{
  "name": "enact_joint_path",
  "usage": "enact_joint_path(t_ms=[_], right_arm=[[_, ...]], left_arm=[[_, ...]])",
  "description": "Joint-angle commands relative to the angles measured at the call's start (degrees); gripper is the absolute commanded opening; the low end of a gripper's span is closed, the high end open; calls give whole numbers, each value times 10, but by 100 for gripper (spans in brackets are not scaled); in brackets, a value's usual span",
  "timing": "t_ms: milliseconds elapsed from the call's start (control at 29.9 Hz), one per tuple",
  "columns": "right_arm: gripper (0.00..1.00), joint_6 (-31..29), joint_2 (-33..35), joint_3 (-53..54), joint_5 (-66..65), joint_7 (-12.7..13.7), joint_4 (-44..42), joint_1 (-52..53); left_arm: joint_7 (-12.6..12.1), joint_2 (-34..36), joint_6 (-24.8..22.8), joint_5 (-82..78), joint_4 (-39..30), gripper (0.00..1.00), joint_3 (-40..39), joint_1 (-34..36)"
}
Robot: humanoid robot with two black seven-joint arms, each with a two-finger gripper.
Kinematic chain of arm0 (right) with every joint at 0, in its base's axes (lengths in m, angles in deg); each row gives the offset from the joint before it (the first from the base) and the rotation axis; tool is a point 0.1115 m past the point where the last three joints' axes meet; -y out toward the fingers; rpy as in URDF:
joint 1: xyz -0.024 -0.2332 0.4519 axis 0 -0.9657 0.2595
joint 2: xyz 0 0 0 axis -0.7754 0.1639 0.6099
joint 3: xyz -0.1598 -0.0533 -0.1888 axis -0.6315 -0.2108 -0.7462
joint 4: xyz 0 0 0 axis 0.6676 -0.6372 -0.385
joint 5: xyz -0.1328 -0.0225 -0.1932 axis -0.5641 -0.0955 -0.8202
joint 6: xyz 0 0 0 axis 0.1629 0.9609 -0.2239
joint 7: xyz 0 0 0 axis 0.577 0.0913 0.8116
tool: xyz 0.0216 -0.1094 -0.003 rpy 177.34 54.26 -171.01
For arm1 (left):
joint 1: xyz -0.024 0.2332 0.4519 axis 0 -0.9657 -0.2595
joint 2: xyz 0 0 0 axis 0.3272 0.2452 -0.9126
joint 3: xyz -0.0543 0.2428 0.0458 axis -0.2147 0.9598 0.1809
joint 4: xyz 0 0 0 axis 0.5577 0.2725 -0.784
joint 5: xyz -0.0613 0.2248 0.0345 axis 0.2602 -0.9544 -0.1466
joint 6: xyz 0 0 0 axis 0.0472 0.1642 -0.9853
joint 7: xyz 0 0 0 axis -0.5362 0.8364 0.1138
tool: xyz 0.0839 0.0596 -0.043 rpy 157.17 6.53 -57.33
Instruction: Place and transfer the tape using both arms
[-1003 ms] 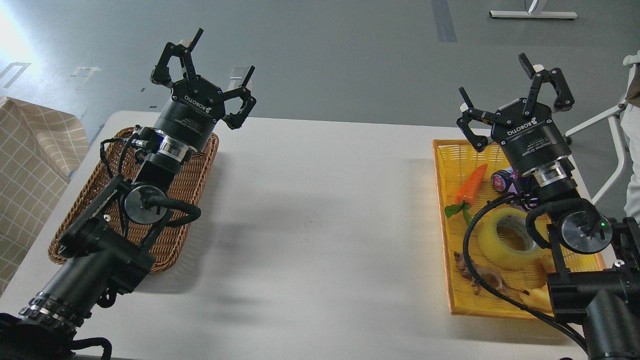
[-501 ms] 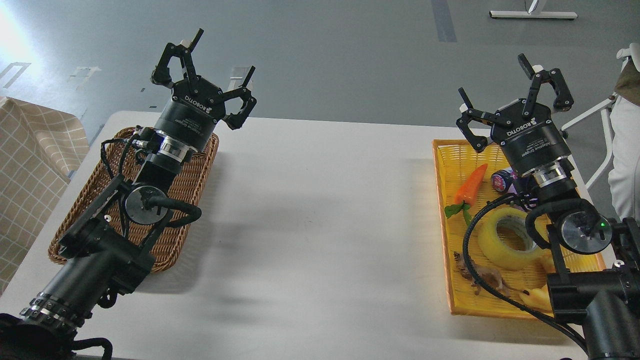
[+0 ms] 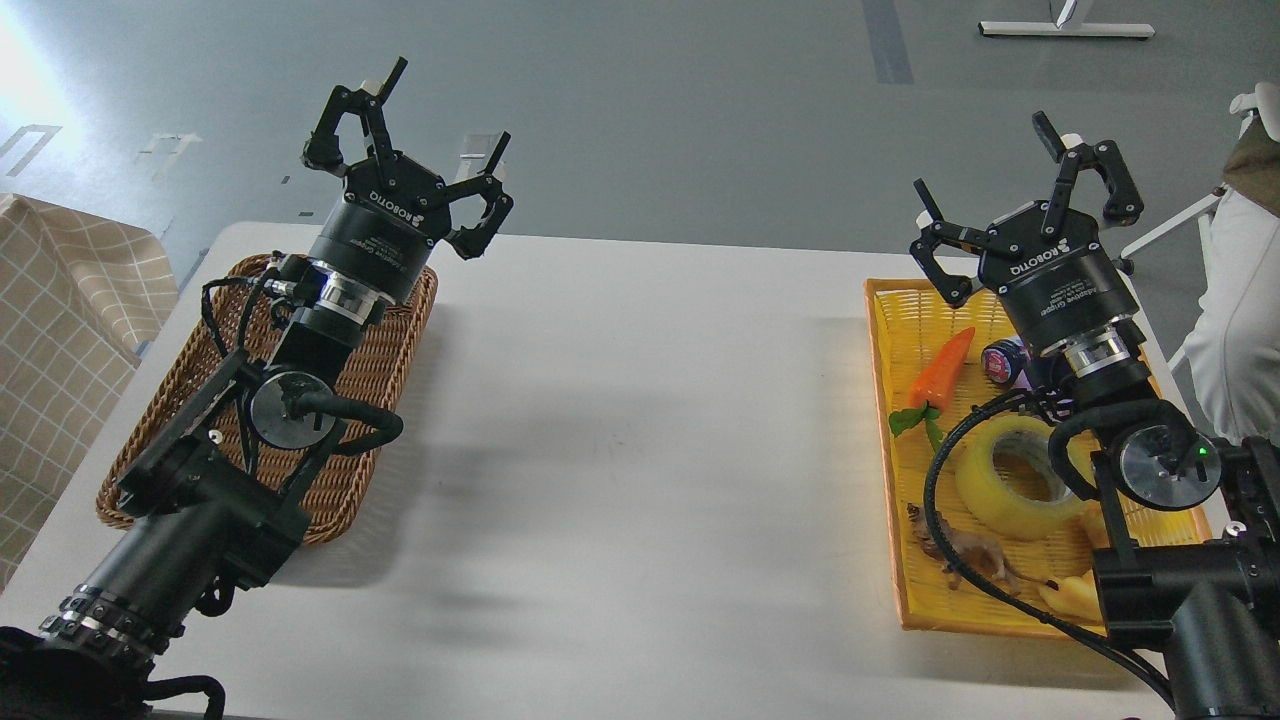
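Note:
The tape point(image 3: 1010, 478), a wide yellow translucent roll with a pale core, lies in the yellow basket point(image 3: 890, 330) at the right of the white table, partly behind my right arm's cable. My right gripper point(image 3: 985, 160) is open and empty, raised above the basket's far end, well beyond the tape. My left gripper point(image 3: 450, 105) is open and empty, raised above the far end of the brown wicker basket point(image 3: 380, 370) on the left.
The yellow basket also holds an orange toy carrot point(image 3: 942, 370), a small purple can point(image 3: 1003, 360), a brown toy animal point(image 3: 965, 550) and a pale yellow toy point(image 3: 1070, 597). A checked cloth point(image 3: 60, 330) hangs at left. A person in white point(image 3: 1240, 350) stands at right.
My right gripper has not moved. The person at the right edge has come further into view. The left arm and tape have not moved.

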Motion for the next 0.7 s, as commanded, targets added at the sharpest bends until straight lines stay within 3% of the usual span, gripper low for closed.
enact_joint_path(t_ms=[0, 434, 668], right_arm=[[100, 0, 0, -3, -2, 1, -1, 2], [100, 0, 51, -19, -7, 0, 1, 0], [100, 0, 137, -90, -6, 6, 0, 2]], left_arm=[[0, 0, 0, 0, 0, 98, 0, 0], [0, 2, 0, 0, 0, 98, -1, 1], [-1, 3, 0, 0, 0, 98, -1, 2]])
